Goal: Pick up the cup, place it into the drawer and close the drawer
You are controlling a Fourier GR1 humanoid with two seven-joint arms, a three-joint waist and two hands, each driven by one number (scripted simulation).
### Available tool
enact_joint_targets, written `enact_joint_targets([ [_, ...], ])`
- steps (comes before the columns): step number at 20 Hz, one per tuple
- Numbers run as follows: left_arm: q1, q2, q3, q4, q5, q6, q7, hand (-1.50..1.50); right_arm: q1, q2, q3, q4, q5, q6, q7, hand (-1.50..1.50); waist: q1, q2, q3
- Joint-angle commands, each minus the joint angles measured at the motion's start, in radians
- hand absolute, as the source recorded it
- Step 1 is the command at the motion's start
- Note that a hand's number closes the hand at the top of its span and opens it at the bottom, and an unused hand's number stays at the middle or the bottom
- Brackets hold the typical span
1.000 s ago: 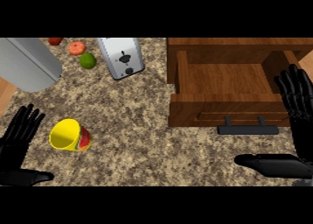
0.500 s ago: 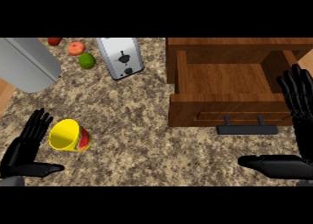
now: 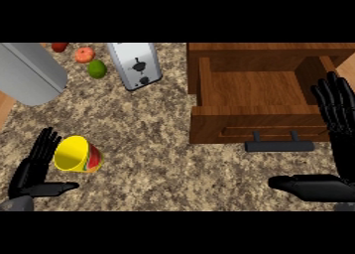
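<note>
Both black hands are seen with straight, spread fingers, and nothing is held by either. At the lower left, the left hand (image 3: 35, 171) is raised with its fingers pointing up and its thumb stuck out to the right; it is placed just beside the yellow cup with a red and green outer wall (image 3: 76, 155), on the cup's left, though contact cannot be confirmed. The cup stands upright on the speckled brown granite counter (image 3: 162, 149), with its yellow mouth turned up, well apart from the open wooden drawer (image 3: 250, 92) at the upper right. The drawer is shown pulled out, with a dark bar handle (image 3: 279, 146) fixed on its front. The right hand (image 3: 341, 129) is held flat beside the drawer's right edge, its thumb extended to the left below the handle. Along the far edge, a silver toaster (image 3: 137, 64), a green fruit (image 3: 97, 69), an orange fruit (image 3: 85, 54), a red fruit (image 3: 60, 47) and a grey metal cylinder (image 3: 23, 72) are seen.
</note>
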Motion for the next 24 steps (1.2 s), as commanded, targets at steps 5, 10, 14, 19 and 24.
enact_joint_targets([
  [5,-0.076,0.004,-0.009,0.167,-0.037,-0.032,-0.194,-1.50,-0.031,0.002,0.004,-0.003,-0.010,0.003,0.035,-1.50,-0.008,0.003,-0.002],
  [10,-0.068,-0.002,-0.026,0.193,-0.054,-0.045,-0.249,-1.50,-0.031,-0.022,-0.025,-0.009,-0.033,0.022,0.044,-1.50,-0.008,0.004,-0.002],
  [14,-0.112,-0.019,-0.029,0.199,-0.053,-0.027,-0.231,-1.50,0.009,-0.009,-0.006,-0.025,-0.018,0.025,0.022,-1.50,-0.011,0.003,-0.002],
  [19,-0.131,-0.015,-0.024,0.219,-0.045,-0.060,-0.235,-1.50,-0.045,-0.002,0.000,0.017,-0.013,0.015,0.031,-1.50,-0.006,0.005,-0.002],
  [24,-0.146,-0.048,-0.022,0.220,-0.029,-0.100,-0.225,-1.50,-0.009,-0.016,-0.016,-0.006,-0.029,0.033,0.034,-1.50,-0.014,0.005,-0.003],
])
